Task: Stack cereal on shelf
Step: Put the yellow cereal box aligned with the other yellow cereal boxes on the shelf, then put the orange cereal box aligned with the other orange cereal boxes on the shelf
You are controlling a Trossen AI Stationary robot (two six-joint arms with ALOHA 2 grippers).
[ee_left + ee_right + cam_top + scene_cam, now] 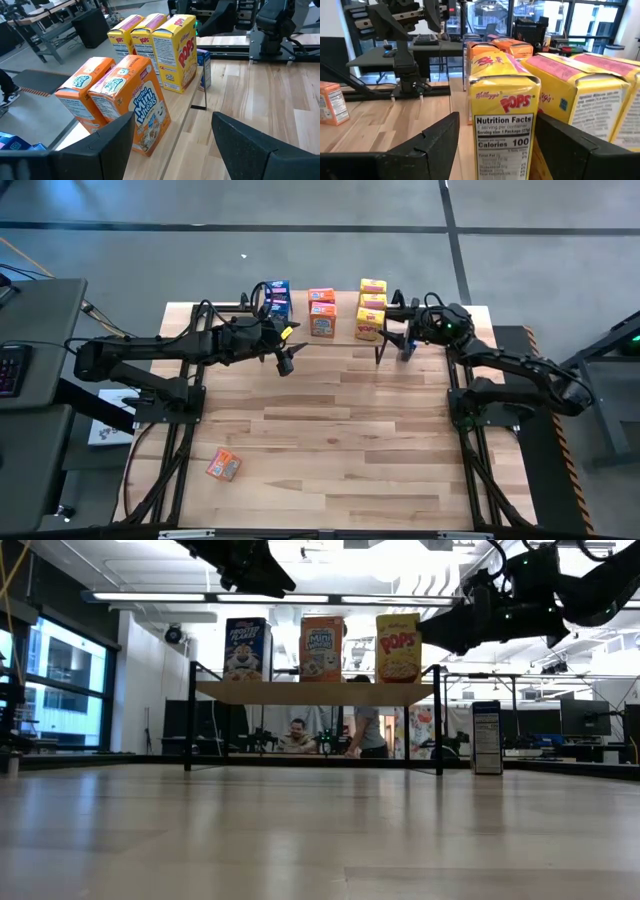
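- Seeing the shelf (315, 692) standing at the table's far end, carrying yellow, orange and blue cereal rows.
- Holding the left gripper (173, 117) spread and empty, just beside the orange boxes (131, 97).
- Straddling the front yellow box (504, 95) with the right gripper (497, 120), fingers spread, gaps showing on both sides.
- Probably backing straight off next, avoiding nudging that box.
- Leaving 2 boxes off the shelf: a blue box (487, 737) upright by its leg, an orange box (224, 466) standing near the table's front.
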